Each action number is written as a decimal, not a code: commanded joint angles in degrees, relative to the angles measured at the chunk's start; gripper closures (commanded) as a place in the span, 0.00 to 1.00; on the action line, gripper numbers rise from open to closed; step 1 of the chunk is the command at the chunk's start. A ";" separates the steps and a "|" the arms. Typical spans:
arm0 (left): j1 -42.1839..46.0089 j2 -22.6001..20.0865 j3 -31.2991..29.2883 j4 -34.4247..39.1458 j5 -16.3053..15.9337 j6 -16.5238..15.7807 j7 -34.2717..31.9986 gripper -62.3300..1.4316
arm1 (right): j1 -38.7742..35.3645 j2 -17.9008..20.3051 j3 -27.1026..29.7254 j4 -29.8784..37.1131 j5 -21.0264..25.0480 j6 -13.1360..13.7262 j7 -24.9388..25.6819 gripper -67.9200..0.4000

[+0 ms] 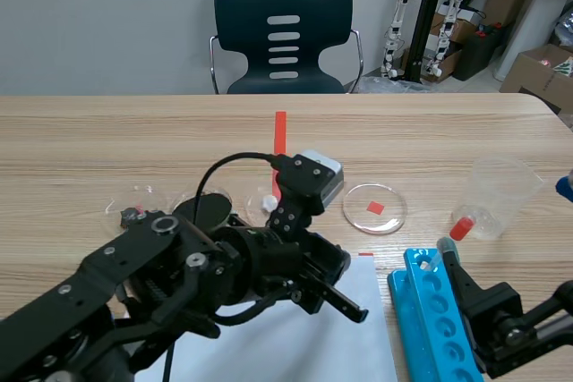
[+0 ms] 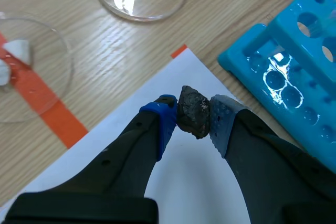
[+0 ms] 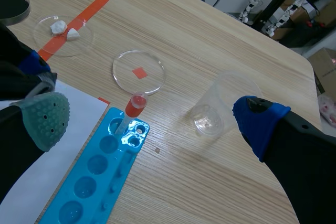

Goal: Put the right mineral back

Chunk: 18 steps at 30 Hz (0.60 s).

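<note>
Clamped in the left gripper [image 2: 193, 119]: a dark, rough-faced lump of mineral [image 2: 191, 106], pinched between the blue pad and the grey one. Held over a white sheet of paper [image 2: 194, 187], near its corner; quite clear of it. Ahead of the fingers, past the paper's edge, a shallow round clear glass dish [image 2: 170, 3] with nothing in it but an orange-red mark showing through. Probably not the place to return to, being the right-hand one of the dishes.

So, by the look of things: picked up, done; brought across and lowered into the left-hand clear dish, not yet done; let go, not yet done. Beside the dish with the mark, on the tape line, a second clear dish [image 2: 52, 61] with small white pieces [image 2: 17, 51] inside.

On the other side, spread wide and holding nothing: the right gripper [image 3: 153, 118], poised over a bright blue plastic test-tube rack [image 3: 97, 179] carrying one clear tube with a red cap [image 3: 135, 107]. Just beyond the rack, a clear plastic beaker [image 3: 218, 106].

Underneath it all, a pale wood-grain table [image 1: 107, 140]. Behind its far edge, a dark moulded chair [image 1: 283, 29] with a slotted back, set against a plain grey wall. Off in the corner, brown cardboard boxes [image 1: 535, 67] and white jointed hardware [image 1: 428, 15] on a black stand.
</note>
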 commanded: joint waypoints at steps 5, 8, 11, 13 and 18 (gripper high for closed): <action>-2.27 4.09 0.26 -4.20 1.25 1.07 -0.87 0.80 | 0.63 -0.02 0.15 1.05 0.39 -0.39 0.63 0.00; -3.54 5.49 0.26 -6.91 1.51 2.14 -0.81 0.80 | 0.63 -0.02 0.15 1.05 0.39 -0.39 0.61 0.00; -4.57 6.47 0.26 -9.25 1.73 3.67 -0.79 0.80 | 0.63 -0.02 0.15 1.05 0.39 -0.39 0.63 0.00; -5.27 6.78 0.26 -10.80 1.95 4.20 -0.76 0.80 | 0.63 -0.02 0.15 1.05 0.39 -0.39 0.63 0.00; -6.01 6.91 0.26 -12.81 2.36 5.60 -0.79 0.80 | 0.63 -0.02 0.15 1.05 0.39 -0.39 0.63 0.00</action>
